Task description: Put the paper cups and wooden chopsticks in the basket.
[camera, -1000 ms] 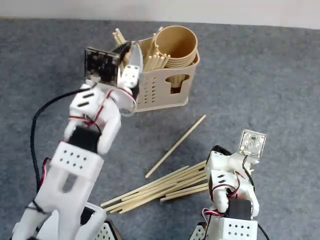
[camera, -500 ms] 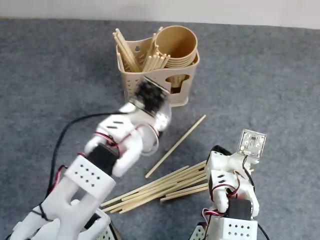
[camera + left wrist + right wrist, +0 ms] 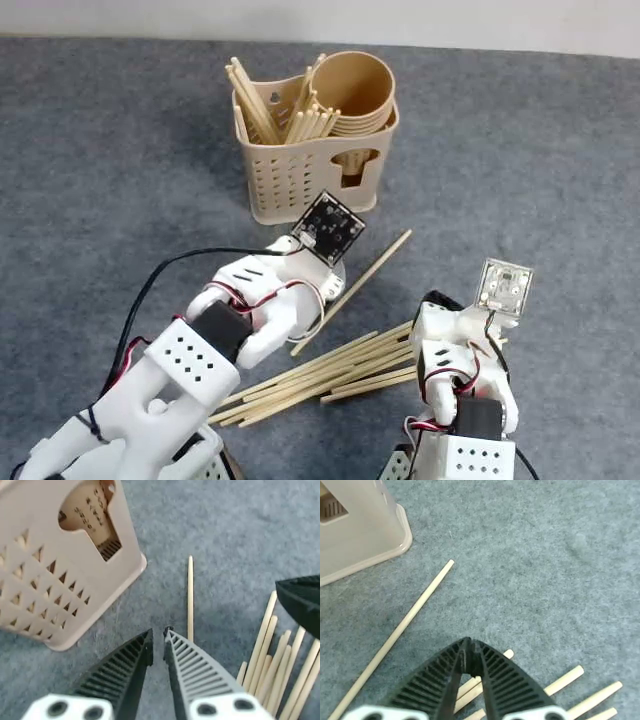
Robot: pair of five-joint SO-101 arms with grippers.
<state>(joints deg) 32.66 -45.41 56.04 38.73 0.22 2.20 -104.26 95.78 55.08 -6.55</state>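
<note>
The beige basket (image 3: pixel 310 180) stands at the back with stacked paper cups (image 3: pixel 352 85) in its right part and several wooden chopsticks (image 3: pixel 258 100) upright in its left part. A lone chopstick (image 3: pixel 352 290) lies slanted in front of it. A pile of chopsticks (image 3: pixel 310 378) lies nearer the front. My left gripper (image 3: pixel 158 632) hovers low by the near end of the lone chopstick (image 3: pixel 190 595), its fingers a narrow gap apart and holding nothing. My right gripper (image 3: pixel 468 647) is shut and holds nothing, above the pile's ends (image 3: pixel 565 680).
Grey carpet covers the table. The basket's corner (image 3: pixel 60 580) is close beside the left gripper. The dark tip of the other arm's gripper (image 3: pixel 300 600) shows beside the pile. Open carpet lies right of the basket.
The left arm swung from above the basket's left corner down to the table beside the lone chopstick. Chopsticks now stand in the basket's left part. The right arm kept still.
</note>
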